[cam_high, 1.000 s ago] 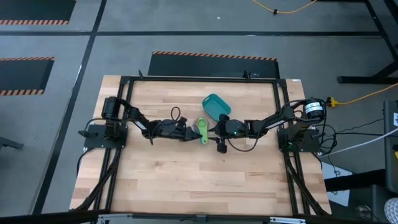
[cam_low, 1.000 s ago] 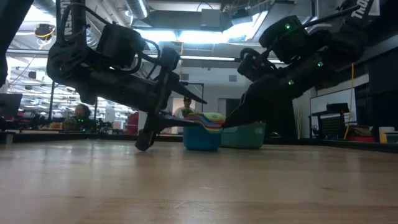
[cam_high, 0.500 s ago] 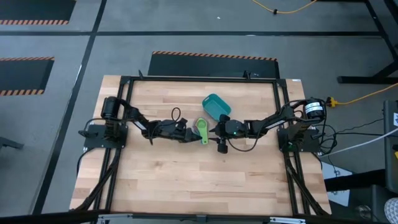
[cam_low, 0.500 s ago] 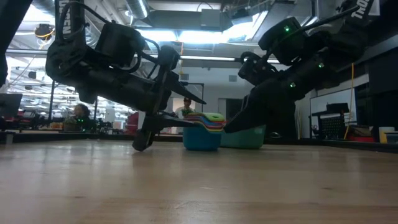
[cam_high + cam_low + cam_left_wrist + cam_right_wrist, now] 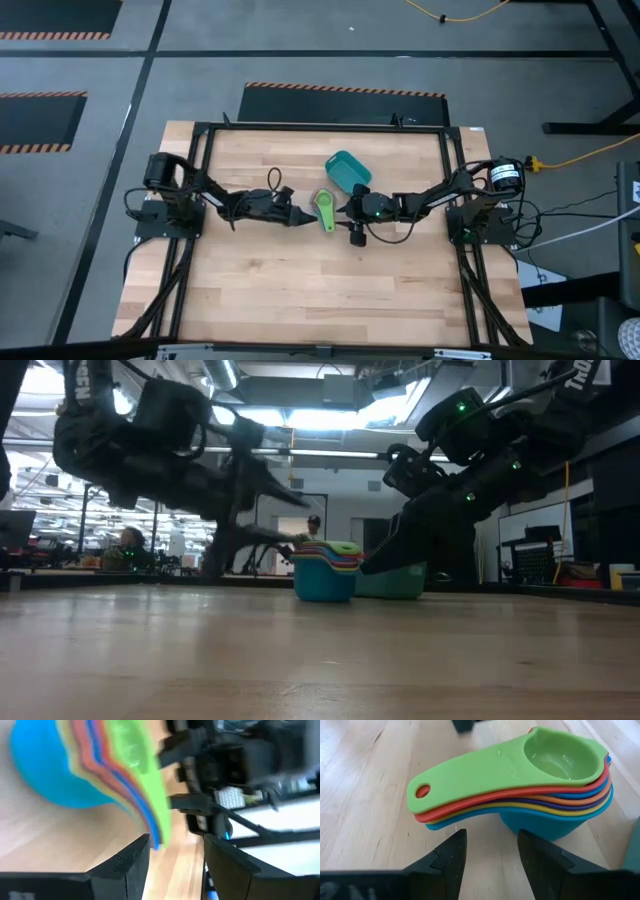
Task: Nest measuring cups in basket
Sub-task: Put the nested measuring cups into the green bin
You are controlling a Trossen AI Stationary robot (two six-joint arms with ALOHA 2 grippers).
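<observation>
The nested measuring cups [image 5: 520, 785] stand mid-table, just near of the teal basket [image 5: 348, 169], not inside. Right gripper [image 5: 487, 852] gapes empty before their handles; left gripper [image 5: 172, 855] also spread. Next: pinch handles, lift into basket.

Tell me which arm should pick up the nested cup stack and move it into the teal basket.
Probably the right. The right gripper is open beside the stack of measuring cups, its fingers aimed at the handles, and the basket stands on the same side. The left gripper is open too, but on the stack's far side from the basket.

A wooden table [image 5: 300, 280] stands on grey floor [image 5: 90, 160] marked with orange-striped black mats [image 5: 345, 92], under bright ceiling lights [image 5: 330, 418].
</observation>
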